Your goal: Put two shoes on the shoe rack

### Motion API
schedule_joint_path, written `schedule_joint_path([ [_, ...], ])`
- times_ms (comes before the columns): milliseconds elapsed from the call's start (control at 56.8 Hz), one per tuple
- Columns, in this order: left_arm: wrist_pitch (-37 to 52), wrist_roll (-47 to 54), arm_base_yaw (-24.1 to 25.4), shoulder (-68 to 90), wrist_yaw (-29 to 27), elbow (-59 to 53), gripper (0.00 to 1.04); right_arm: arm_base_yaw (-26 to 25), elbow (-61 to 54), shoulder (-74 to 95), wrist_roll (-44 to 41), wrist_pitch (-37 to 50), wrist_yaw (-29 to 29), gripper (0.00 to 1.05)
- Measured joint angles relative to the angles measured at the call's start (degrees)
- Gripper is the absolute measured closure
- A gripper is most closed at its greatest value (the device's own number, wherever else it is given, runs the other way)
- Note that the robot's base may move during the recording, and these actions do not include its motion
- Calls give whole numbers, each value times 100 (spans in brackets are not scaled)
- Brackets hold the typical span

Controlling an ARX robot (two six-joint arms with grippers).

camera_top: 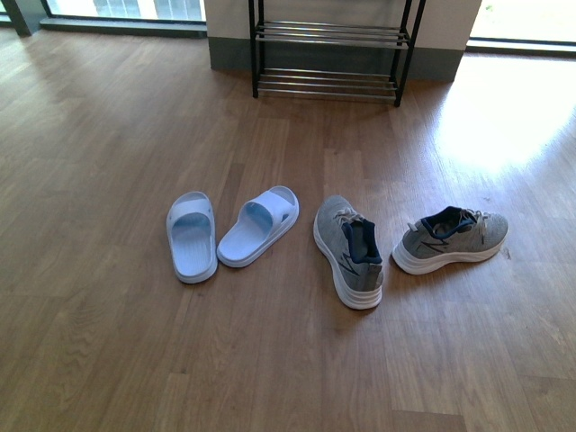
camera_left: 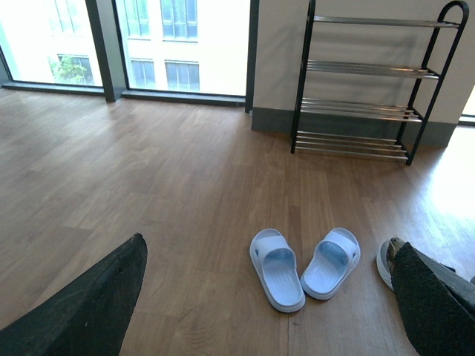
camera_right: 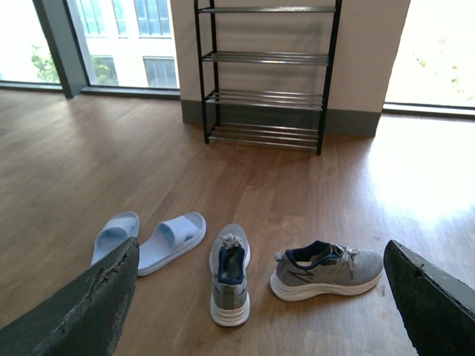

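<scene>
Two grey knit sneakers sit on the wooden floor (camera_top: 108,135) in the lower right of the front view, neither of them on the shoe rack (camera_top: 328,36). The black-framed rack with chrome bars stands against the wall at top centre, well apart from them. The left sneaker (camera_top: 348,252) points its toe up the frame toward the rack, with its heel nearest the camera. The right sneaker (camera_top: 450,238) lies crosswise just beside it, toe toward the right edge, and the two do not touch. A pair of pale blue slides (camera_top: 192,236) rests left of centre. In the wrist views, the left gripper (camera_left: 267,245) and the right gripper (camera_right: 260,246) each have their dark fingers (camera_left: 89,304) spread wide, gripping nothing
</scene>
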Motion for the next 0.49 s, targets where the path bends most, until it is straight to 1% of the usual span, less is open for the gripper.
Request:
schedule_joint_path([
  [493, 0, 0, 0, 0, -2, 0, 9, 0, 0, 0, 0, 0, 2, 9],
])
